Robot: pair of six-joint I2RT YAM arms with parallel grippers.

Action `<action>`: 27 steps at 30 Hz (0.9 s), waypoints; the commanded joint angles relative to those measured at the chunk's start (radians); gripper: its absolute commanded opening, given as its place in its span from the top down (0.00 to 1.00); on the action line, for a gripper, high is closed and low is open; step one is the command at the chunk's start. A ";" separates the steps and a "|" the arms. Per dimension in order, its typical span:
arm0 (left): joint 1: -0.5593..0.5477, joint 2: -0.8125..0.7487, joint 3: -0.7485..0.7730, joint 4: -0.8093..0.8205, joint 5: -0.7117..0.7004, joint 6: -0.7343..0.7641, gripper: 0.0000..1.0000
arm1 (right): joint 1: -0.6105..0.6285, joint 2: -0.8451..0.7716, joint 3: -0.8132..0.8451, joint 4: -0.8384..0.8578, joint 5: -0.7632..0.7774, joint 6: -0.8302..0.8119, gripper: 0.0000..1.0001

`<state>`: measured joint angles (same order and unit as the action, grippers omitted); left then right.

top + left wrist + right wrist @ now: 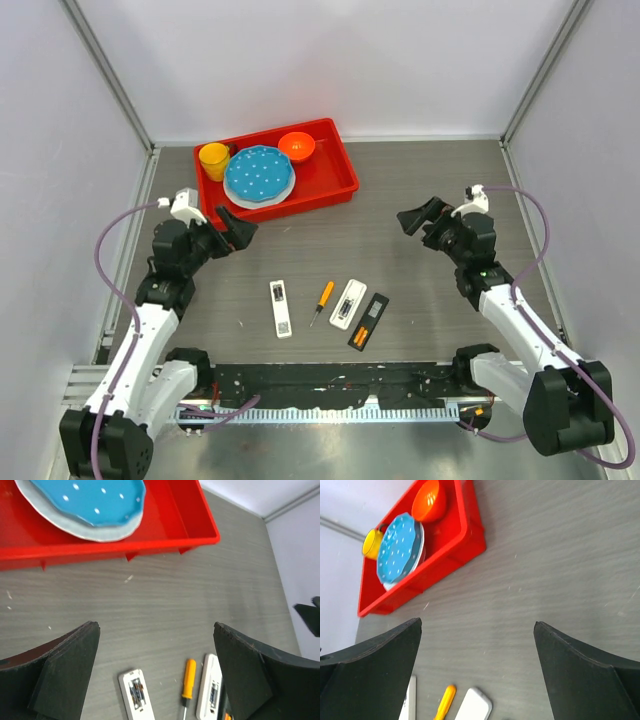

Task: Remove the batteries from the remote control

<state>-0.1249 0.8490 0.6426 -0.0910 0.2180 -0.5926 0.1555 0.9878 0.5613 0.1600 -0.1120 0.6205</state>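
Observation:
Three remotes lie back-up at the table's front middle. A white remote (281, 307) has its compartment open with dark batteries (135, 690) inside. A second white remote (348, 303) also shows dark cells (214, 692) in its open bay. A black remote (368, 320) holds orange batteries (360, 337). My left gripper (238, 232) is open and empty, above the table beside the red tray, far behind the remotes. My right gripper (418, 217) is open and empty, above the table at the right, also well behind them.
An orange-handled screwdriver (322, 300) lies between the two white remotes. A red tray (345, 170) at the back left holds a blue plate (258, 173), a yellow cup (213, 160) and an orange bowl (296, 146). White walls enclose the table.

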 commanded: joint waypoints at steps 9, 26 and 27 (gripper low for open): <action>-0.039 0.039 0.008 0.006 0.342 -0.044 0.00 | 0.088 -0.018 0.068 -0.198 -0.017 -0.021 0.00; -0.761 0.495 0.218 -0.296 -0.371 0.090 0.07 | 0.110 -0.083 -0.035 -0.313 -0.025 -0.067 0.00; -0.778 0.536 0.232 -0.294 -0.376 0.086 0.09 | 0.110 -0.086 -0.037 -0.324 -0.023 -0.068 0.00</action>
<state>-0.8097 1.3018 0.8181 -0.3511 -0.0124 -0.5194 0.2607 0.9428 0.5220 -0.1497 -0.1429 0.5747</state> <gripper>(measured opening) 0.948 0.996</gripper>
